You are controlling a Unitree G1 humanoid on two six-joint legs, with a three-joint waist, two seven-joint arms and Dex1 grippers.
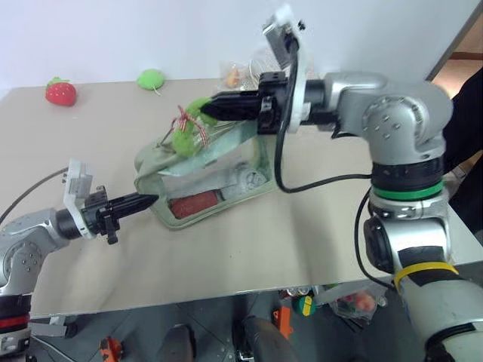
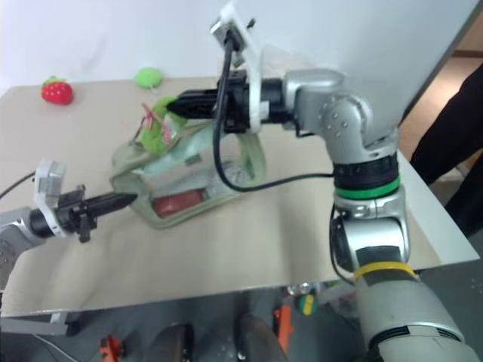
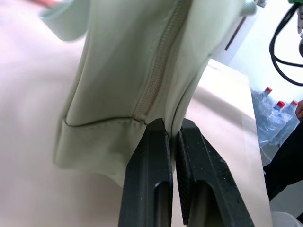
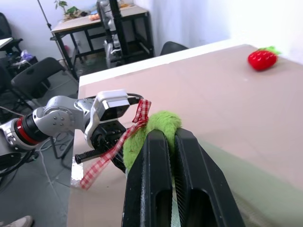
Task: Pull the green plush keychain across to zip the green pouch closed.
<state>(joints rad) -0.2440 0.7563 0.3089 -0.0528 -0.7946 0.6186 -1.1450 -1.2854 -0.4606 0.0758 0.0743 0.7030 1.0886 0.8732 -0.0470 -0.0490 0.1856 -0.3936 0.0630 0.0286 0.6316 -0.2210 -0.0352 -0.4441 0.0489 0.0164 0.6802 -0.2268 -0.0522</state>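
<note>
1. Left eye view: we see one green pouch [image 1: 207, 177] on the table [image 1: 302, 234], its long axis running from near left to far right, with its far end lifted. One green plush keychain [image 1: 189, 124] sits above the pouch's top, and our right gripper [image 1: 205, 110] is clamped shut on it, pointing left. Our left gripper [image 1: 151, 200], fingers together, pinches the pouch's near end. One strawberry plush [image 1: 60, 91] and one round green plush [image 1: 152, 78] lie well apart at the far edge.
2. Right eye view: we count the same things; one red item [image 2: 175, 204] shows through the pouch's open top.
3. Left wrist view: our closed fingers [image 3: 147, 184] nip the fabric where the zipper [image 3: 158, 71] ends.
4. Right wrist view: our fingers [image 4: 149, 184] squeeze the keychain, with a red-checked ribbon [image 4: 113, 149] trailing beside it.
</note>
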